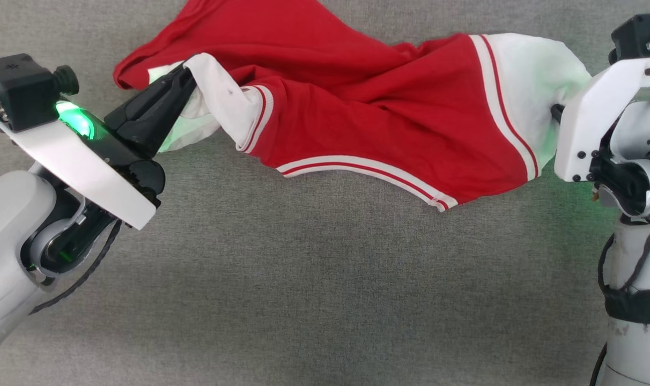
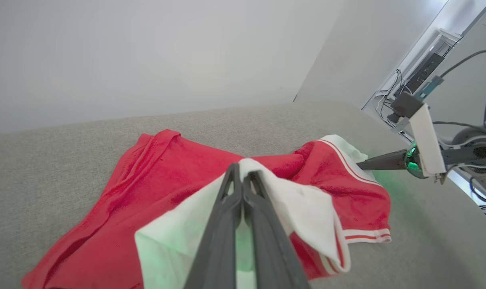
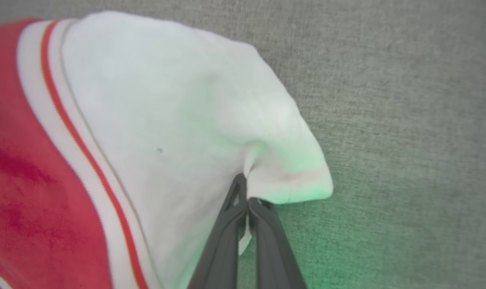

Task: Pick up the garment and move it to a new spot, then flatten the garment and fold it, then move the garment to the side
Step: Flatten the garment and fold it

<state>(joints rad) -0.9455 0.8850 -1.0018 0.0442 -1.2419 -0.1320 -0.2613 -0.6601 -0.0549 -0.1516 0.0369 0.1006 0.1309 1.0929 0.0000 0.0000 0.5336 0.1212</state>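
**On the grey table: shirt pinched at both sleeves, with a twist in the middle**

On the table, the garment is strung out sideways between the two arms. Its red body is bunched into diagonal folds, and the striped neckline trim sags toward the robot.

The left end effector is clamped tight on the white left sleeve. From its wrist cam it looks like it's got a thin fold of fabric, maybe more than one layer. The right end effector is closed too, but it's only nipping the right sleeve near the cuff edge. That's a pretty skinny bite.

Stuff I'd worry about from here:

- **Right grip slipping.** With that little cloth between the fingers, any sharp tug outward or upward could pull the cuff straight out. Then the whole shirt swings over to the left side.
- **Twist locking in.** The body looks rolled over between the sleeves. Pulling the arms apart might tighten that into a rope instead of flattening it.
- **Extra layers on the left.** If body fabric got caught along with the sleeve, the shirt won't open out square when it's laid down. Every fold after that would come out crooked.
- **Dragging.** The red part seems to rest on the table, and the cloth surface looks grippy. Sliding without lifting first could scrunch the far hem under.

I'd lift slow and even.
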